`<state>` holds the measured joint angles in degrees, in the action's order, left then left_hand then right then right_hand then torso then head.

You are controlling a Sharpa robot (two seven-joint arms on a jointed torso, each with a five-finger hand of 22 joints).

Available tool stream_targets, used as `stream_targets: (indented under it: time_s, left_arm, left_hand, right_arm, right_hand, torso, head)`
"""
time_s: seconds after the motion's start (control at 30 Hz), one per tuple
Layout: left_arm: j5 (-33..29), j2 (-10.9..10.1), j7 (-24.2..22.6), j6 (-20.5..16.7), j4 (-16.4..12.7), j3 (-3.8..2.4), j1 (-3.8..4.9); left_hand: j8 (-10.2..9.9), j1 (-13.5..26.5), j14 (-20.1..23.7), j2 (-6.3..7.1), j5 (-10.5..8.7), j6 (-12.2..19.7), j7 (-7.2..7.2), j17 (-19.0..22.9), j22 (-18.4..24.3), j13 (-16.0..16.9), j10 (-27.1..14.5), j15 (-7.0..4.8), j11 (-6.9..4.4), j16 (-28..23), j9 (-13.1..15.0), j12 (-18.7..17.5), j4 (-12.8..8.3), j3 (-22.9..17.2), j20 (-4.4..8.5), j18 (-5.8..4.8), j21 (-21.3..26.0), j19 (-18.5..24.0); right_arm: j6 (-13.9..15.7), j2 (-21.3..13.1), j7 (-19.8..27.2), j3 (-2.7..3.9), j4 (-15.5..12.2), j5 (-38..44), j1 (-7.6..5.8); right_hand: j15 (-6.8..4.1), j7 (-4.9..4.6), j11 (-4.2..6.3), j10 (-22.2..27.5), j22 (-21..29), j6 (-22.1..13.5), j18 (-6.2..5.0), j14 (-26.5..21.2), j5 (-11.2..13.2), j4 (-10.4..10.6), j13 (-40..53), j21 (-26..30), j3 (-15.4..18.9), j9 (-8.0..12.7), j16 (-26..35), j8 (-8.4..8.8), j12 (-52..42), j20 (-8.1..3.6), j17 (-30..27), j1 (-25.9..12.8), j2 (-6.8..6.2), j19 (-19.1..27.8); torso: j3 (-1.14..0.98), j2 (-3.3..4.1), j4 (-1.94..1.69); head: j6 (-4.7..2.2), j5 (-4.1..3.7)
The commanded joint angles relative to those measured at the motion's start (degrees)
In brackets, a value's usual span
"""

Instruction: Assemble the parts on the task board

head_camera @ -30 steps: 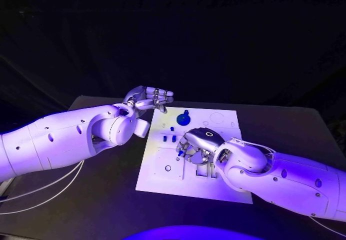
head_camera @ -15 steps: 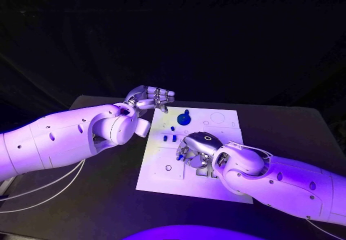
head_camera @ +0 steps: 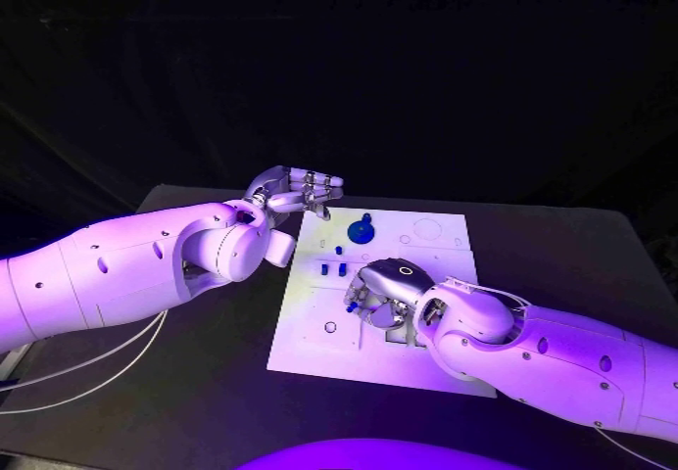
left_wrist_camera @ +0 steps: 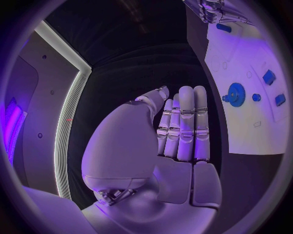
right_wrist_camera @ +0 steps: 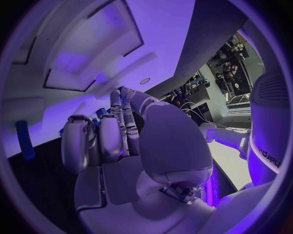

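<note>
task board (head_camera: 314, 323) bearing blue parts (head_camera: 362, 232), right hand (head_camera: 384, 290) over its middle

Left hand (left_wrist_camera: 177, 131) mid-frame, fingers (left_wrist_camera: 186, 122) straight, pressed side by side, holding nothing. Task board (left_wrist_camera: 244, 97) at 2 o'clock. On it: blue gear (left_wrist_camera: 235, 94), small round blue part (left_wrist_camera: 256, 97) just beside, two blue blocks (left_wrist_camera: 269, 76) nearby. Right hand (left_wrist_camera: 214, 10) at 1 o'clock, over board's far end.
</note>
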<state>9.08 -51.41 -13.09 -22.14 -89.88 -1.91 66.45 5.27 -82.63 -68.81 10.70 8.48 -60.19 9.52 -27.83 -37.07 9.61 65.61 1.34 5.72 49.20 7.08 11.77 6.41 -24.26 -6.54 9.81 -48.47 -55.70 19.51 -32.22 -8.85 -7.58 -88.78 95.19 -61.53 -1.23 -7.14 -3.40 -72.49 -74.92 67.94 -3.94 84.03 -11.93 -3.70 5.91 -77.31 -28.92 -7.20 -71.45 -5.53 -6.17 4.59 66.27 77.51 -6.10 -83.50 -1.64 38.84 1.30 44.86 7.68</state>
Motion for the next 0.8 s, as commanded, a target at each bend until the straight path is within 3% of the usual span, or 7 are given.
stream_targets:
  time_s: [0.03,0.4,0.5,0.57,0.8]
  left_arm:
    - [-0.3,0.1,-0.1,1.2,-0.2,-0.05,0.05]
    - [-0.3,0.0,0.1,1.4,-0.2,-0.05,0.06]
    - [-0.3,0.0,0.2,1.7,-0.2,-0.05,0.06]
    - [-0.3,0.0,0.2,1.8,-0.2,-0.05,0.07]
    - [-0.3,-0.1,0.6,2.2,-0.2,-0.05,0.07]
  left_hand:
    - [-0.1,-0.4,0.4,-0.05,0.15,0.3,0.29,0.1,0.1,0.1,-0.4,-0.11,-0.04,-0.2,-0.1,0.2,0.0,0.3,-0.03,0.71,0.3,-0.3]
    - [-0.1,-0.4,0.4,-0.13,0.16,0.4,0.31,0.1,0.1,0.1,-0.5,-0.09,-0.02,-0.3,-0.1,0.3,0.0,0.3,-0.06,0.71,0.4,-0.3]
    - [-0.1,-0.4,0.4,-0.15,0.16,0.4,0.33,0.2,0.1,0.1,-0.6,-0.08,0.00,-0.3,-0.1,0.3,0.0,0.4,-0.07,0.71,0.4,-0.3]
    - [-0.1,-0.4,0.4,-0.15,0.16,0.4,0.33,0.2,0.1,0.1,-0.6,-0.08,0.00,-0.3,-0.1,0.3,0.0,0.4,-0.07,0.71,0.4,-0.3]
    - [-0.1,-0.4,0.5,-0.23,0.16,0.5,0.38,0.2,0.2,0.1,-0.8,-0.03,0.05,-0.4,-0.2,0.3,0.0,0.4,-0.11,0.71,0.5,-0.3]
  right_arm:
    - [-0.7,0.2,-0.5,-0.11,0.3,1.5,0.32]
    - [-3.4,0.8,-0.4,-0.11,0.9,1.1,0.44]
    - [-3.5,1.0,0.0,-0.12,1.2,0.4,0.43]
    - [-3.3,1.0,0.1,-0.12,1.4,0.2,0.43]
    - [-1.8,0.8,0.6,-0.12,1.7,-0.3,0.41]
  right_hand:
    - [-0.13,0.00,0.21,0.0,-7.7,0.3,1.07,2.2,0.0,0.3,0.1,-0.4,-0.1,-0.1,-0.5,-0.19,0.3,0.04,0.2,-0.3,0.52,-0.3]
    - [0.00,-0.06,0.06,0.4,-7.4,-0.1,0.92,2.1,0.0,0.6,0.1,0.3,0.6,-0.1,-0.2,0.01,0.7,0.14,-0.3,-1.0,0.13,0.1]
    - [0.99,-1.35,-1.17,4.2,-6.5,-3.4,0.56,1.8,-0.5,1.1,-0.7,2.1,0.9,0.6,0.2,1.81,2.6,0.66,-0.9,-2.3,-0.61,1.2]
    - [1.68,-2.06,-1.94,6.6,-5.7,-5.5,0.26,1.6,-0.8,1.4,-1.3,3.7,1.1,1.1,0.5,2.09,2.7,1.16,-1.4,-2.9,-1.36,2.0]
    - [2.33,-2.65,-2.86,9.8,-4.5,-7.6,-0.29,1.1,-1.2,1.6,-2.0,6.0,2.1,1.7,1.3,1.94,2.4,2.03,-2.8,-3.6,-2.48,3.4]
  torso:
    - [-0.01,-0.04,0.01]
    - [0.06,-0.04,0.01]
    - [0.09,-0.05,0.01]
    - [0.06,-0.07,0.01]
    - [0.06,-0.08,-0.06]
  head:
    - [0.05,0.05]
    - [0.16,-0.03]
    - [0.16,-0.06]
    - [0.07,-0.08]
    - [0.02,-0.14]
